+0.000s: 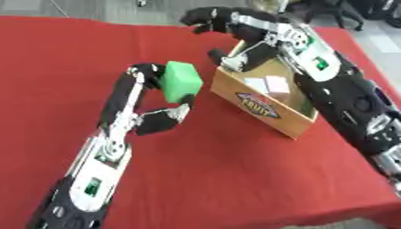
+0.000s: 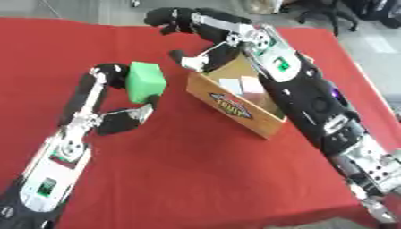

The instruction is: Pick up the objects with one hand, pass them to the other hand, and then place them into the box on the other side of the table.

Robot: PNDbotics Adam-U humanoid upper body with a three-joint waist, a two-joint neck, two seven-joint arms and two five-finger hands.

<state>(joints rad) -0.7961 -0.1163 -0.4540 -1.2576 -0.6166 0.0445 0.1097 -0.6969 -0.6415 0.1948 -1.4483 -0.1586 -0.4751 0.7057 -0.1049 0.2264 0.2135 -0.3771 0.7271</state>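
A green block [image 1: 181, 81] is held above the red table, pinched between the fingers and thumb of my left hand [image 1: 149, 89]. Just to its right stands a wooden box [image 1: 266, 112] with a "FRUIT" label on its side. Two pale pink-white pieces [image 1: 267, 84] lie inside it. My right hand [image 2: 188, 31] hovers over the box's far corner with its fingers spread and nothing in it. Its thumb [image 2: 181, 58] points down towards the box's rim.
The red cloth [image 1: 219, 170] covers the whole table, its front edge running along the bottom right. Beyond the far edge is grey floor, with dark chair legs [image 2: 329, 13] at the top right.
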